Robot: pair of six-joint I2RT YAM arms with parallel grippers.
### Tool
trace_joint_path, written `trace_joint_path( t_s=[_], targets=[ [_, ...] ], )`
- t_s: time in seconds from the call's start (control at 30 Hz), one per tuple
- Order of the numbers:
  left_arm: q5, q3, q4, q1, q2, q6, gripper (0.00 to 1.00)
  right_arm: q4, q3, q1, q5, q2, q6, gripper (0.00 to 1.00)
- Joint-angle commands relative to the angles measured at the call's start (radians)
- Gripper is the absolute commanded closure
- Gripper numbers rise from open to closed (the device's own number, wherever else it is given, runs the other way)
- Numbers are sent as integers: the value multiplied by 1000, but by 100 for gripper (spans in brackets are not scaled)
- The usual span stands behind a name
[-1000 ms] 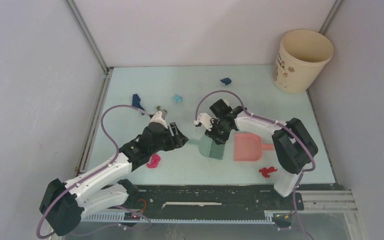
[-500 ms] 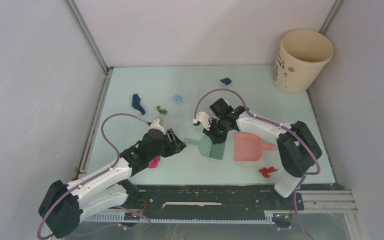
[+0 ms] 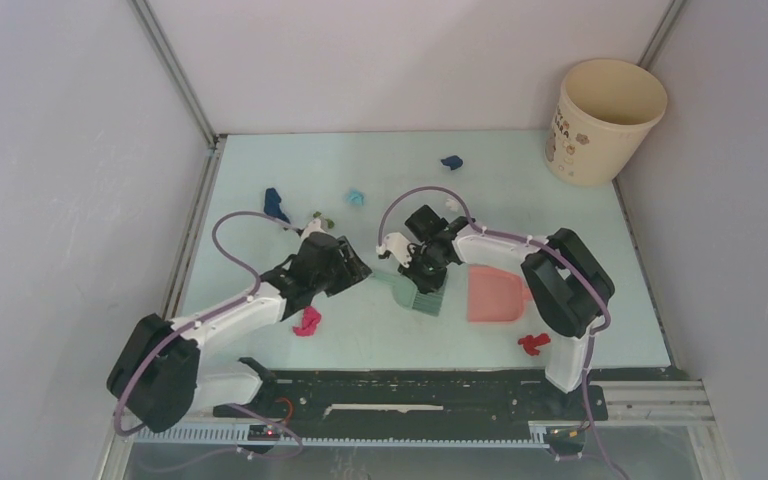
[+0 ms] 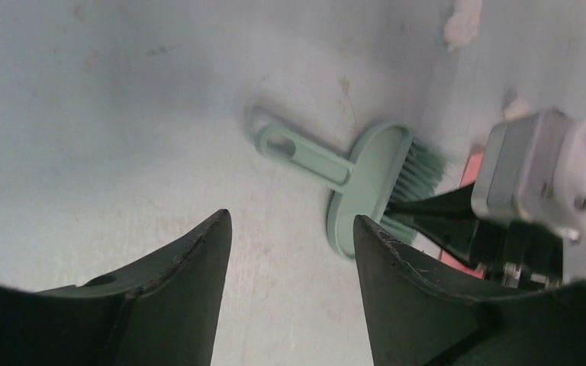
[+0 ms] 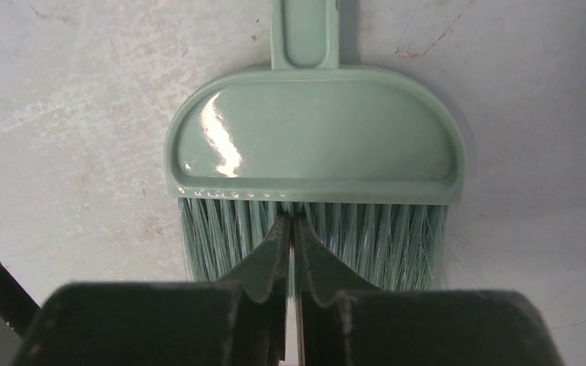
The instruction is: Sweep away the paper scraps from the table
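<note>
Right gripper (image 5: 291, 225) is pinched fully closed, with its fingertips sitting right on the bristles of the green hand brush (image 5: 313, 137), just below its glossy back. Honestly can't tell from the wrist cam whether it's got a few bristles trapped or is only pressing on them. Left gripper (image 4: 290, 221) is partly open with nothing in it, hovering just left of the brush, whose handle points its way. That brush lies flat around the middle of the table (image 3: 520, 190), with the pink dustpan (image 3: 490, 295) just beside it on the right. Bits of paper are all over the place: a magenta scrap (image 3: 307, 320) near the left arm, a red scrap (image 3: 533, 344) at the near right past the dustpan, a dark blue scrap (image 3: 276, 204) and a teal scrap (image 3: 356, 197) farther back on the left, and another blue scrap (image 3: 450, 162) toward the far side. Cream bucket (image 3: 605, 120) stands at the far right corner.
</note>
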Motion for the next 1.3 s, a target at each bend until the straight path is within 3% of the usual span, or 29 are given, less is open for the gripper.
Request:
trace_joint_path(
  t_s=[0.0,0.27,0.57,0.93,1.13,1.27],
  targets=[
    [11,64,52,56,83,26,34,-17,25,24,38,48,-6,91],
    [169,90,187,106,254,8,48,-25,26,46,58,61,-17,91],
    [202,48,313,107,335,-46,55,-25,26,54,65,69,-20,91],
    [216,-22,465,107,411,-140,46,-29,25,61,70,72,-25,92],
    [158,-21,351,107,392,-166,44,-29,25,61,71,73,-26,92],
    [12,-34,230,107,293,-147,41,-33,25,62,67,73,-28,92]
  ],
)
